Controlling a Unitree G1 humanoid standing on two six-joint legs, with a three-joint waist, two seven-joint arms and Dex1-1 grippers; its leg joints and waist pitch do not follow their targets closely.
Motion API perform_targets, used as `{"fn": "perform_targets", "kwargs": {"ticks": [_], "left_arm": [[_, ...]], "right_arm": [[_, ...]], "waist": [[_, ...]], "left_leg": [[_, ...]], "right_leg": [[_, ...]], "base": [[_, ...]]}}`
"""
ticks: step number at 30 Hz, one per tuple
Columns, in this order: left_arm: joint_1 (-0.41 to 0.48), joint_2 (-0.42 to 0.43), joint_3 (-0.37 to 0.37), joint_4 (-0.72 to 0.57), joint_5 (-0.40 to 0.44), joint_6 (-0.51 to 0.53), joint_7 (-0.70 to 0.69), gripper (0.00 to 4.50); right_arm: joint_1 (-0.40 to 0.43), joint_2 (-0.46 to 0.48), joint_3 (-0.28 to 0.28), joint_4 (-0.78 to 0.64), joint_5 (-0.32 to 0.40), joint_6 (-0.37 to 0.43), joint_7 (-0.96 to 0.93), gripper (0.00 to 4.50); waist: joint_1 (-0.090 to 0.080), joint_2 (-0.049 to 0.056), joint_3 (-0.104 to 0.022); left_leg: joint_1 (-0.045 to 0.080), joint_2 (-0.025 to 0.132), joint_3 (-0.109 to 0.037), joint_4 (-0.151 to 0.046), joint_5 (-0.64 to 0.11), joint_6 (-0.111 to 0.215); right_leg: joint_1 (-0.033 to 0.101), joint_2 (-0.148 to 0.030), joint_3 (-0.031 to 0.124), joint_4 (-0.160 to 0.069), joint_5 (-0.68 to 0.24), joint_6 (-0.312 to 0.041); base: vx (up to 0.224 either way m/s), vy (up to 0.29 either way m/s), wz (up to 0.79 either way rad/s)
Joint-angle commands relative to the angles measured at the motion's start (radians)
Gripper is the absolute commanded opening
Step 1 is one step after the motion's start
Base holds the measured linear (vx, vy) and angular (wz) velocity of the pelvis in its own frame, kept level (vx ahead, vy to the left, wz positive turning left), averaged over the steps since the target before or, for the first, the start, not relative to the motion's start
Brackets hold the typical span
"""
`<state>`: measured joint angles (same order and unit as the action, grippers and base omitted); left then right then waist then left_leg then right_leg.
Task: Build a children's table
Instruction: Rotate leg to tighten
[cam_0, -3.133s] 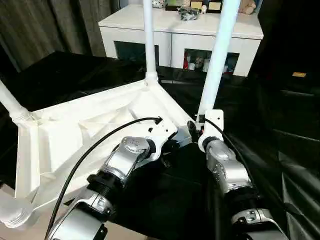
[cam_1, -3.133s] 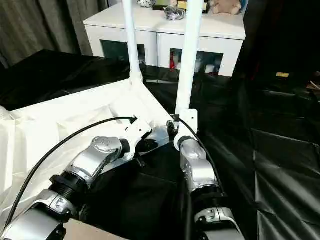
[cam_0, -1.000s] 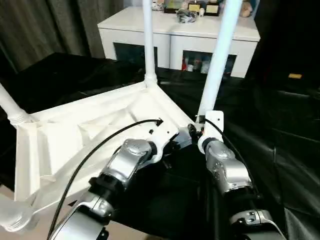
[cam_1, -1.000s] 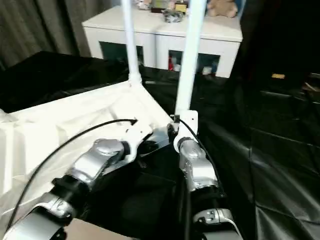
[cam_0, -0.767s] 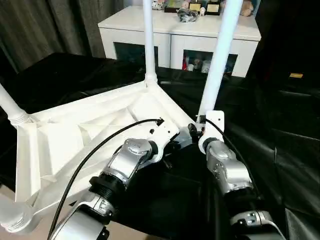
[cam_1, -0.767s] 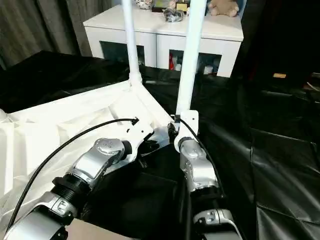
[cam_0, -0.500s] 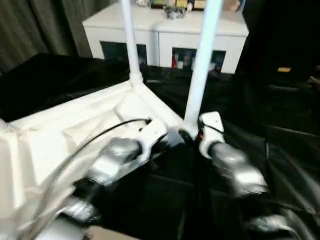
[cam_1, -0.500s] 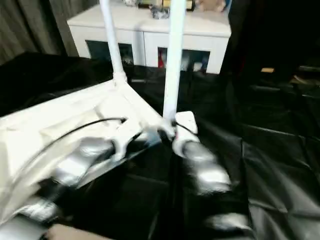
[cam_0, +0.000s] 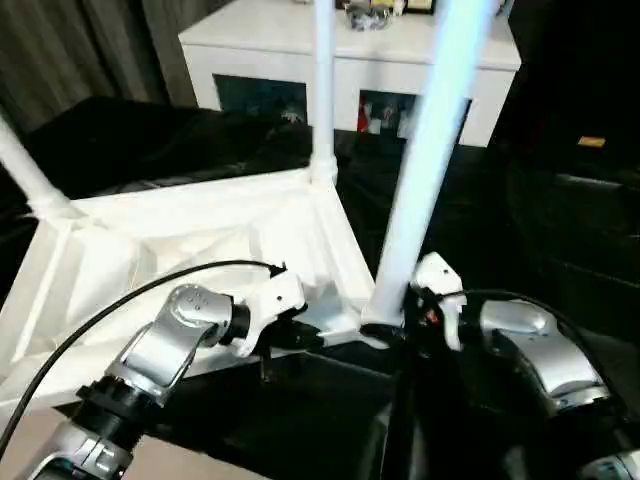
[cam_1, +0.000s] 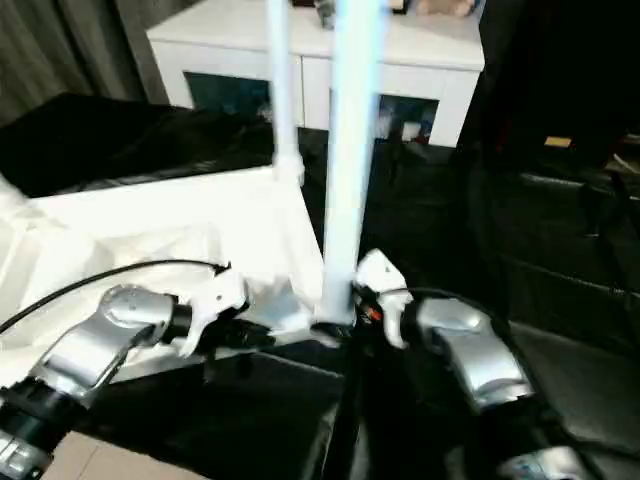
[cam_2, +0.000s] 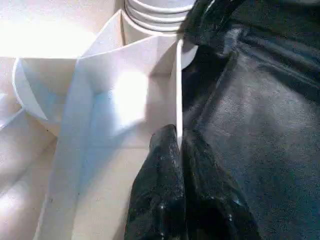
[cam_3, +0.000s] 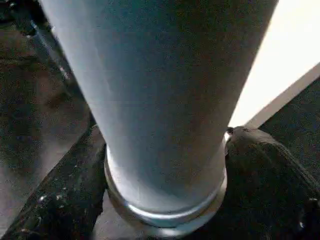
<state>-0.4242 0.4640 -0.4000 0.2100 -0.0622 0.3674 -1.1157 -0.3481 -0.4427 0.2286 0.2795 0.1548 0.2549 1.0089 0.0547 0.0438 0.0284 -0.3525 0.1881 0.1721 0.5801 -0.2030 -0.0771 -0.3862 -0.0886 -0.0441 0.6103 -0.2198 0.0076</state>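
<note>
Children's table (cam_0: 150, 250) lies inverted on the black sheet (cam_0: 560, 250), legs upward. Left gripper (cam_2: 176, 145) is clamped on the rim at the near corner. Right gripper (cam_3: 165, 150) straddles that corner's leg (cam_0: 420, 200) base, fingers spread.

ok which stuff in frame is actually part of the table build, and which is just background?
Part of the job:
- children's table, upside down
- near leg, at the right gripper
- left gripper, on the table's rim

Background:
- white cabinet
- knick-knacks on top
- black sheet
</note>
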Motion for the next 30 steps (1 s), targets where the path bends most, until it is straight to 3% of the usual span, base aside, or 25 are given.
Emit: {"fn": "perform_targets", "kwargs": {"ticks": [1, 3, 11, 13, 16, 18, 20, 21, 22, 23, 24, 25, 27, 28, 30], "left_arm": [[0.017, 0.007, -0.037, 0.01, 0.014, 0.014, -0.028, 0.0], [0.017, 0.006, -0.034, 0.009, 0.014, 0.015, -0.024, 0.0], [0.009, -0.004, -0.024, 0.024, 0.023, 0.03, 0.012, 0.0], [-0.011, -0.043, -0.004, 0.083, 0.051, 0.037, 0.104, 0.0], [-0.039, -0.099, 0.03, 0.159, 0.072, 0.047, 0.226, 0.0], [-0.069, -0.161, 0.064, 0.228, 0.083, 0.064, 0.347, 0.0], [-0.09, -0.205, 0.083, 0.269, 0.087, 0.079, 0.427, 0.0], [-0.109, -0.246, 0.099, 0.309, 0.089, 0.09, 0.488, 0.0], [-0.109, -0.246, 0.099, 0.309, 0.089, 0.09, 0.488, 0.0], [-0.134, -0.292, 0.118, 0.366, 0.097, 0.074, 0.569, 0.0], [-0.146, -0.314, 0.127, 0.393, 0.097, 0.065, 0.599, 0.0], [-0.146, -0.314, 0.127, 0.393, 0.097, 0.065, 0.599, 0.0], [-0.181, -0.359, 0.148, 0.464, 0.099, 0.033, 0.669, 0.0], [-0.189, -0.367, 0.15, 0.481, 0.1, 0.024, 0.683, 0.0], [-0.201, -0.379, 0.148, 0.506, 0.104, 0.014, 0.693, 0.0]], "right_arm": [[-0.013, 0.002, 0.021, 0.022, -0.02, 0.0, 0.002, 3.68], [-0.019, 0.009, 0.017, 0.034, -0.024, 0.002, -0.007, 3.37], [-0.027, 0.043, -0.006, 0.053, -0.023, 0.025, -0.073, 3.05], [-0.041, 0.092, -0.039, 0.098, -0.043, 0.035, -0.203, 2.97], [-0.057, 0.155, -0.09, 0.147, -0.056, 0.082, -0.375, 2.79], [-0.064, 0.232, -0.158, 0.19, -0.061, 0.126, -0.584, 2.73], [-0.061, 0.288, -0.202, 0.214, -0.065, 0.131, -0.725, 2.72], [-0.058, 0.347, -0.243, 0.233, -0.065, 0.128, -0.85, 2.72], [-0.058, 0.347, -0.243, 0.233, -0.065, 0.128, -0.85, 2.72], [-0.064, 0.411, -0.286, 0.265, -0.059, 0.108, -0.982, 2.72], [-0.07, 0.439, -0.304, 0.285, -0.062, 0.095, -1.056, 2.72], [-0.07, 0.439, -0.304, 0.285, -0.062, 0.095, -1.056, 2.72], [-0.095, 0.49, -0.329, 0.338, -0.069, 0.055, -1.173, 2.72], [-0.103, 0.499, -0.323, 0.348, -0.073, 0.044, -1.179, 2.72], [-0.121, 0.515, -0.301, 0.36, -0.074, 0.045, -1.151, 2.72]], "waist": [[0.0, -0.009, -0.037], [-0.001, -0.008, -0.037], [-0.01, -0.008, -0.041], [-0.014, -0.008, -0.038], [-0.018, -0.007, -0.034], [-0.019, -0.007, -0.033], [-0.02, -0.005, -0.033], [-0.019, -0.005, -0.034], [-0.018, -0.004, -0.035], [-0.018, 0.001, -0.036], [-0.019, -0.001, -0.036], [-0.016, -0.002, -0.037], [-0.016, -0.002, -0.038], [-0.013, -0.004, -0.035], [-0.013, -0.002, -0.037]], "left_leg": [[0.0, 0.034, -0.004, -0.07, -0.2, 0.057], [-0.002, 0.034, -0.006, -0.072, -0.204, 0.048], [-0.005, 0.031, -0.005, -0.066, -0.156, 0.064], [-0.004, 0.03, -0.006, -0.07, -0.187, 0.051], [0.005, 0.028, -0.007, -0.076, -0.254, 0.005], [0.0, 0.028, -0.01, -0.08, -0.266, -0.007], [0.006, 0.027, -0.009, -0.08, -0.268, -0.025], [0.005, 0.026, -0.011, -0.082, -0.276, -0.033], [0.003, 0.026, -0.012, -0.083, -0.276, -0.035], [0.003, 0.026, -0.013, -0.083, -0.276, -0.037], [0.006, 0.025, -0.011, -0.082, -0.277, -0.042], [0.011, 0.024, -0.01, -0.082, -0.29, -0.043], [0.008, 0.024, -0.01, -0.083, -0.292, -0.038], [0.015, 0.022, -0.009, -0.084, -0.323, -0.037], [0.008, 0.021, -0.012, -0.086, -0.329, -0.03]], "right_leg": [[0.045, -0.044, 0.035, -0.072, -0.102, -0.267], [0.046, -0.044, 0.035, -0.073, -0.122, -0.258], [0.048, -0.042, 0.033, -0.066, -0.046, -0.269], [0.047, -0.044, 0.033, -0.072, -0.108, -0.262], [0.038, -0.044, 0.035, -0.086, -0.259, -0.224], [0.038, -0.045, 0.035, -0.089, -0.284, -0.202], [0.029, -0.043, 0.038, -0.091, -0.283, -0.19], [0.03, -0.043, 0.037, -0.091, -0.282, -0.184], [0.031, -0.043, 0.038, -0.091, -0.271, -0.177], [0.031, -0.044, 0.038, -0.091, -0.262, -0.176], [0.025, -0.042, 0.04, -0.093, -0.243, -0.176], [0.024, -0.04, 0.039, -0.093, -0.238, -0.173], [0.026, -0.04, 0.04, -0.092, -0.215, -0.171], [0.02, -0.039, 0.04, -0.098, -0.246, -0.161], [0.025, -0.041, 0.04, -0.097, -0.253, -0.148]], "base": [[0.0, 0.0, 0.0], [0.0, 0.0, 0.0], [0.0, 0.0, 0.0], [0.0, 0.0, 0.0], [0.0, 0.0, 0.0], [0.0, 0.0, 0.0], [0.0, 0.0, 0.0], [0.0, 0.0, 0.0], [0.0, 0.0, 0.0], [0.0, 0.0, 0.0], [0.0, 0.0, 0.0], [0.0, 0.0, 0.0], [0.0, 0.0, 0.0], [0.0, 0.0, 0.0], [0.0, 0.0, 0.0]]}}
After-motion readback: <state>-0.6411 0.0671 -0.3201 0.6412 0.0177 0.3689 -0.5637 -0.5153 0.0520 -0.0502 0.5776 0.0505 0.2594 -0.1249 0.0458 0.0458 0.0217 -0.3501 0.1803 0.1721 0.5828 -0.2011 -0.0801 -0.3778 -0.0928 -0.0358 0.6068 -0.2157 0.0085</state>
